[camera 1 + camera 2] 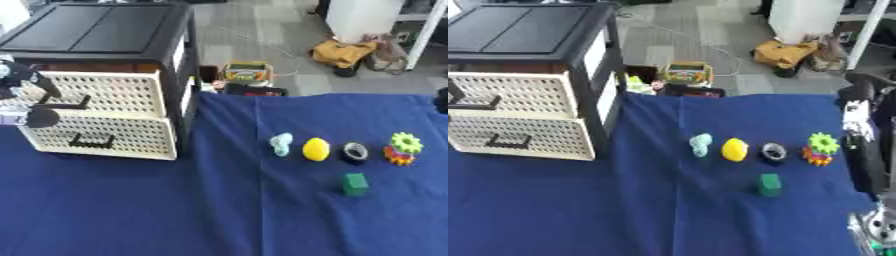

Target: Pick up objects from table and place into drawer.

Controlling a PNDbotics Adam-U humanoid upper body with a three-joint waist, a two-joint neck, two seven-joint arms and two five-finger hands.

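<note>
Five small things lie on the blue cloth, right of centre. In a row are a pale blue lump (281,144), a yellow lemon (316,149), a black tape roll (354,152) and a green-and-orange gear stack (402,148). A green block (354,184) sits nearer me. The black drawer unit (96,30) stands at the left with two cream perforated drawers. My left hand (19,87) is at the left edge, beside the upper drawer's black handle (68,104); its grip is hidden. My right arm (868,145) runs down the right edge, its hand (877,225) showing to the right of the gear stack.
The lower drawer (101,132) has its own black handle. Beyond the table's far edge, a yellow-green box (248,71) and a yellow bag (344,52) lie on the floor. Bare blue cloth (131,210) fills the near left.
</note>
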